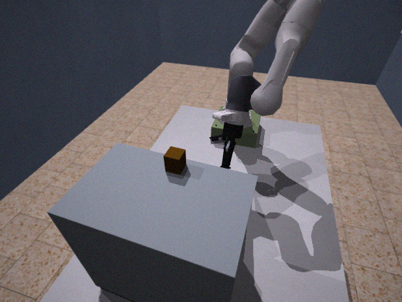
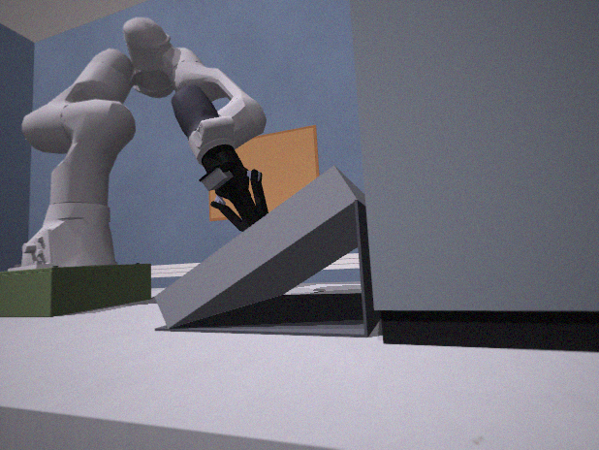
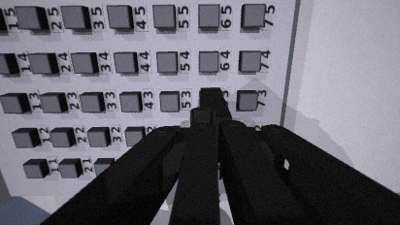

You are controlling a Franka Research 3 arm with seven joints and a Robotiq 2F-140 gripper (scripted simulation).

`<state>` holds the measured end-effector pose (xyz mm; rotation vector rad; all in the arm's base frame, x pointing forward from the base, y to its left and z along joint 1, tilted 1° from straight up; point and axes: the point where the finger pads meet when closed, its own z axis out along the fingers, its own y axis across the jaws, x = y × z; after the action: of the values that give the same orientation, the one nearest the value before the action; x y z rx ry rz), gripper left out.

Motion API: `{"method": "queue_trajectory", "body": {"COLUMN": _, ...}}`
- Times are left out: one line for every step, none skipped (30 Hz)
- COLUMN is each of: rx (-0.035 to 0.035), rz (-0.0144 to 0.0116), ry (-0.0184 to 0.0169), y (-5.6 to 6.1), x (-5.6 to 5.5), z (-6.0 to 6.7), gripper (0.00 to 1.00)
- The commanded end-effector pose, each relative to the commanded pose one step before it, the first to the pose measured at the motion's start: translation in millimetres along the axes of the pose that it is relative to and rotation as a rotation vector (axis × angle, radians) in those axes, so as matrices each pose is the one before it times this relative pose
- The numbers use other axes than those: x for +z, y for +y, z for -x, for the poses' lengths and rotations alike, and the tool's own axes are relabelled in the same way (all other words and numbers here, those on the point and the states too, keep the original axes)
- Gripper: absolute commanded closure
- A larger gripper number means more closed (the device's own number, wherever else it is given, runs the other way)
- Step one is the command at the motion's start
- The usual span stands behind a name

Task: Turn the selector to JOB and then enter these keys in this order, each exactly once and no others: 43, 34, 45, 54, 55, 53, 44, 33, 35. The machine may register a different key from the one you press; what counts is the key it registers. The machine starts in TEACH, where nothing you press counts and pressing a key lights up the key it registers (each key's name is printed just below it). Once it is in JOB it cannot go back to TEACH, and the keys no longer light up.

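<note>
Gripper (image 3: 212,99), fingers pressed together and holding nothing, tip over the key between 53 and 73 on the keypad (image 3: 146,80)

My arm (image 2: 78,145) is built of smooth, rounded pale-grey links with bulbous joint housings, one segment near the wrist darker grey. A white flange (image 1: 231,116) caps the wrist, carrying a small light-grey block (image 2: 215,179). My gripper (image 2: 248,218) is matte black, with slender linkage bars and long flat fingers. My foot widens into a stepped pale-grey pedestal (image 2: 73,242).
</note>
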<state>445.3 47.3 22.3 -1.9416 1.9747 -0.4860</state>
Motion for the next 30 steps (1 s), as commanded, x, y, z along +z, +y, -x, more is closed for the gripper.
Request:
{"method": "queue_trajectory", "body": {"rx": 0.00070, "rz": -0.00167, "ry": -0.00376, "y": -0.67, "x": 1.14, "z": 1.24, "gripper": 0.90}}
{"method": "queue_trajectory", "body": {"rx": 0.00000, "rz": 0.00000, "ry": 0.00000, "y": 0.00, "x": 0.29, "z": 0.00, "gripper": 0.90}}
{"method": "queue_trajectory", "body": {"rx": 0.00000, "rz": 0.00000, "ry": 0.00000, "y": 0.00, "x": 0.32, "z": 0.00, "gripper": 0.90}}
{"method": "queue_trajectory", "body": {"rx": 0.00000, "rz": 0.00001, "ry": 0.00000, "y": 0.00, "x": 0.34, "z": 0.00, "gripper": 0.90}}
{"method": "queue_trajectory", "body": {"rx": 0.00000, "rz": 0.00001, "ry": 0.00000, "y": 0.01, "x": 0.36, "z": 0.00, "gripper": 0.90}}
{"method": "queue_trajectory", "body": {"rx": 0.00000, "rz": 0.00002, "ry": 0.00000, "y": 0.01, "x": 0.38, "z": 0.00, "gripper": 0.90}}
{"method": "queue_trajectory", "body": {"rx": 0.00000, "rz": 0.00002, "ry": 0.00000, "y": 0.01, "x": 0.40, "z": 0.00, "gripper": 0.90}}
{"method": "queue_trajectory", "body": {"rx": 0.00000, "rz": -0.00002, "ry": 0.00000, "y": -0.01, "x": 0.41, "z": 0.00, "gripper": 0.90}}
{"method": "queue_trajectory", "body": {"rx": 0.00000, "rz": -0.00002, "ry": 0.00000, "y": -0.01, "x": 0.43, "z": 0.00, "gripper": 0.90}}
{"method": "queue_trajectory", "body": {"rx": 0.00000, "rz": -0.00001, "ry": 0.00000, "y": -0.01, "x": 0.43, "z": 0.00, "gripper": 0.90}}
{"method": "queue_trajectory", "body": {"rx": 0.00000, "rz": 0.00000, "ry": 0.00000, "y": 0.00, "x": 0.44, "z": 0.00, "gripper": 0.90}}
{"method": "queue_trajectory", "body": {"rx": 0.00000, "rz": 0.00000, "ry": 0.00000, "y": 0.00, "x": 0.00, "z": 0.00, "gripper": 0.90}}
{"method": "queue_trajectory", "body": {"rx": 0.00000, "rz": 0.00000, "ry": 0.00000, "y": 0.00, "x": 0.00, "z": 0.00, "gripper": 0.90}}
{"method": "queue_trajectory", "body": {"rx": 0.00000, "rz": 0.00000, "ry": 0.00000, "y": 0.00, "x": 0.44, "z": 0.00, "gripper": 0.90}}
{"method": "queue_trajectory", "body": {"rx": 0.00000, "rz": 0.00001, "ry": 0.00000, "y": 0.01, "x": 0.44, "z": 0.00, "gripper": 0.90}}
{"method": "queue_trajectory", "body": {"rx": 0.00000, "rz": 0.00002, "ry": 0.00000, "y": 0.01, "x": 0.43, "z": 0.00, "gripper": 0.90}}
{"method": "queue_trajectory", "body": {"rx": 0.00000, "rz": 0.00002, "ry": 0.00000, "y": 0.01, "x": 0.42, "z": 0.00, "gripper": 0.90}}
{"method": "queue_trajectory", "body": {"rx": 0.00000, "rz": -0.00002, "ry": 0.00000, "y": -0.01, "x": 0.41, "z": 0.00, "gripper": 0.90}}
{"method": "queue_trajectory", "body": {"rx": 0.00000, "rz": -0.00002, "ry": 0.00000, "y": -0.01, "x": 0.39, "z": 0.00, "gripper": 0.90}}
{"method": "queue_trajectory", "body": {"rx": 0.00000, "rz": -0.00001, "ry": 0.00000, "y": -0.01, "x": 0.37, "z": 0.00, "gripper": 0.90}}
{"method": "queue_trajectory", "body": {"rx": 0.00000, "rz": -0.00001, "ry": 0.00000, "y": 0.00, "x": 0.35, "z": 0.00, "gripper": 0.90}}
{"method": "queue_trajectory", "body": {"rx": 0.00000, "rz": 0.00000, "ry": 0.00000, "y": 0.00, "x": 0.33, "z": 0.00, "gripper": 0.90}}
{"method": "queue_trajectory", "body": {"rx": 0.00000, "rz": 0.00000, "ry": 0.00000, "y": 0.00, "x": 0.30, "z": 0.00, "gripper": 0.90}}
{"method": "queue_trajectory", "body": {"rx": 0.00000, "rz": 0.00001, "ry": 0.00000, "y": 0.00, "x": 0.27, "z": 0.00, "gripper": 0.90}}
{"method": "queue_trajectory", "body": {"rx": 0.00000, "rz": 0.00001, "ry": 0.00000, "y": 0.00, "x": 0.24, "z": 0.00, "gripper": 0.90}}
{"method": "queue_trajectory", "body": {"rx": 0.00000, "rz": 0.00001, "ry": 0.00000, "y": 0.00, "x": 0.21, "z": 0.00, "gripper": 0.90}}
{"method": "queue_trajectory", "body": {"rx": 0.00000, "rz": 0.00001, "ry": 0.00000, "y": 0.00, "x": 0.18, "z": 0.00, "gripper": 0.90}}
{"method": "queue_trajectory", "body": {"rx": 0.00000, "rz": 0.00001, "ry": 0.00000, "y": 0.00, "x": 0.15, "z": 0.00, "gripper": 0.90}}
{"method": "queue_trajectory", "body": {"rx": 0.00000, "rz": 0.00000, "ry": 0.00000, "y": 0.00, "x": 0.00, "z": 0.00, "gripper": 0.90}}
{"method": "queue_trajectory", "body": {"rx": 0.00000, "rz": 0.00000, "ry": 0.00000, "y": 0.00, "x": 0.00, "z": 0.00, "gripper": 0.90}}
